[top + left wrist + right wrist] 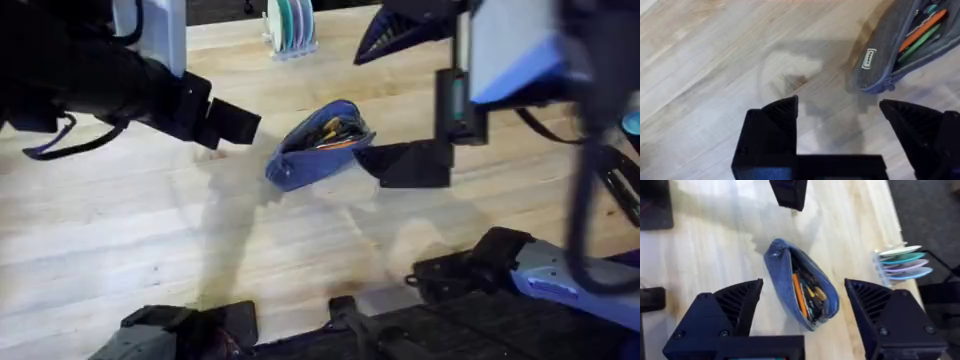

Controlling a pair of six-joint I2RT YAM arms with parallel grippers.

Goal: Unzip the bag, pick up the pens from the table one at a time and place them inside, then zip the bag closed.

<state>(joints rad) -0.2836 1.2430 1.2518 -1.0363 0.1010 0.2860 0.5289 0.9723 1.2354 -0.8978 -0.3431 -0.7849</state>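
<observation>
From above, we see the bag (318, 145) lying near the middle of the bench (120, 230), unzipped, with orange and dark pens (335, 133) showing inside its mouth. Our left claw (240, 124) hangs to the left of the bag, apart from it, and from this view we cannot tell how its fingers stand. Our right claw (405, 165) is just beside the right end of the bag; it is held well above the fabric, not touching it. At the far edge of the bench stands a small rack of coloured discs (289, 25).

Through the left wrist camera, the left claw (840, 112) is released: its two black fingers (782, 112) stand wide apart over bare wood and hold nothing. The bag (885, 47) lies beyond them, not touching, with a small white label (869, 58) on its side and an orange and a green pen (922, 30) inside.

Through the right wrist camera, the right claw (802, 302) is also released, its fingers (742, 305) spread to both sides of the bag (785, 275) and above it, grasping nothing. The bag is open, the pens (807, 297) lie along its length inside. The left claw (789, 194) shows farther off, and the rack of discs (905, 262) is near the bench edge.
</observation>
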